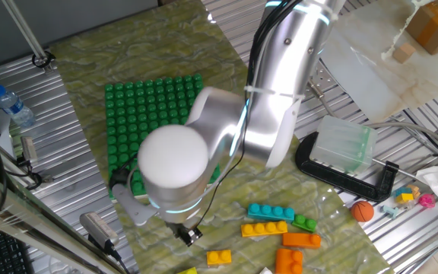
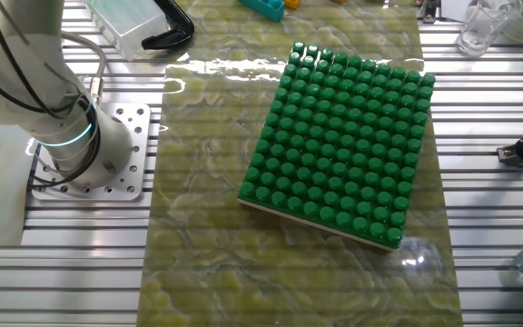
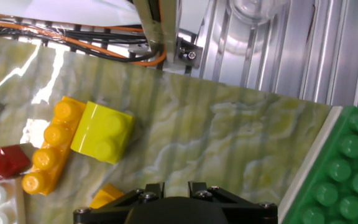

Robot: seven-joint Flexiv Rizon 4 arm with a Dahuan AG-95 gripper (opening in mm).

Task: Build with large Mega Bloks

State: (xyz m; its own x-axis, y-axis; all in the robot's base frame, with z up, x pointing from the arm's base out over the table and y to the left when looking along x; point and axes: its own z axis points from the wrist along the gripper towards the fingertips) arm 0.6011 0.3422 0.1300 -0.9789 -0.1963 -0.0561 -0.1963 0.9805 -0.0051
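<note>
Presently, the two-finger gripper [image 1: 191, 234] is seen above the marbled mat beside the flat green studded plastic baseplate [image 2: 341, 141]; its fingers are slightly apart. A short yellow plastic brick [image 3: 102, 132] lies against a long orange plastic brick [image 3: 50, 148], away from the baseplate.

**Bright light, glare glinting on the mat**

Strong overhead light is glaring white off the glossy mat [image 2: 243, 68] at its far edge and streaking its left side in the hand view. The baseplate [image 2: 343, 136] is showing sharply; the near housing in the hand view is blurring.
</note>
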